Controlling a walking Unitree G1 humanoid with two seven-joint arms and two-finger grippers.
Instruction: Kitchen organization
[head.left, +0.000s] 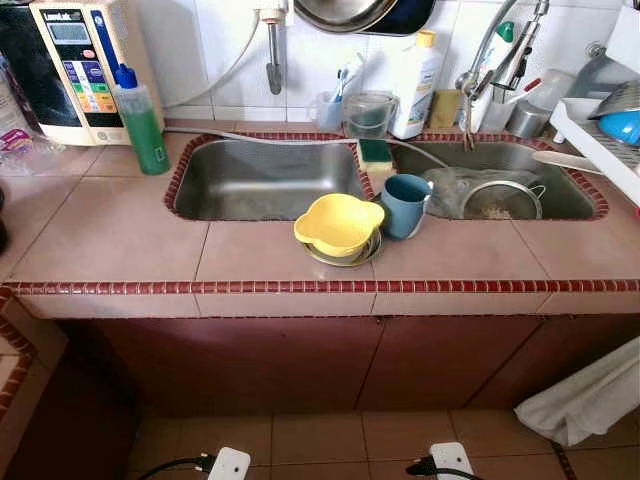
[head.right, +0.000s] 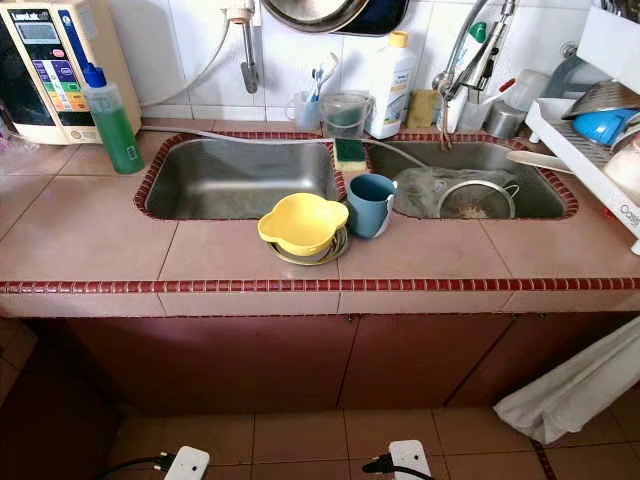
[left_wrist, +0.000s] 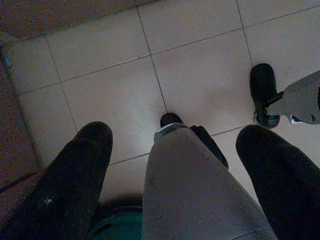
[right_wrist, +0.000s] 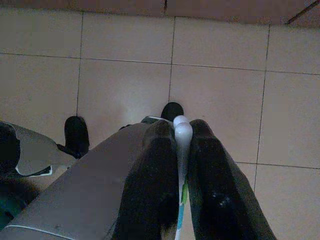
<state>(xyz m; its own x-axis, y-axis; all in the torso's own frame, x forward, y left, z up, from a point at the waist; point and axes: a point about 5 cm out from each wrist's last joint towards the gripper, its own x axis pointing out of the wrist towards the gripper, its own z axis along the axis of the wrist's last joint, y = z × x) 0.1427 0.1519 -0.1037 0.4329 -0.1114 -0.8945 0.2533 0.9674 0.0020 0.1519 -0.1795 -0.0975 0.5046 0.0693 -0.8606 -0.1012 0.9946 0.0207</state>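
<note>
Right tool (right_wrist: 181, 165) is seen clamped on a toothbrush (right_wrist: 182, 145), hung low over floor, left tool (left_wrist: 172, 165) spread w/ nothing held; yellow bowl (head.left: 338, 222) & blue cup (head.left: 405, 204) sit on tabletop (head.left: 120, 240) by sink (head.left: 262, 178); toothbrush could be dropped if thin handle slips during lift.

Facing a pink tiled counter (head.left: 110, 240) edged in red, white wall tiles (head.left: 235, 40) beyond, possibly dark cabinet doors (head.left: 240, 360) beneath.

Both eye views look down from head height at the counter (head.left: 110, 240) and double sink (head.right: 240, 180), sharing nearly the same scene. Each wrist view points straight down, close along its fingers, at the floor tiles (left_wrist: 200, 65).
</note>
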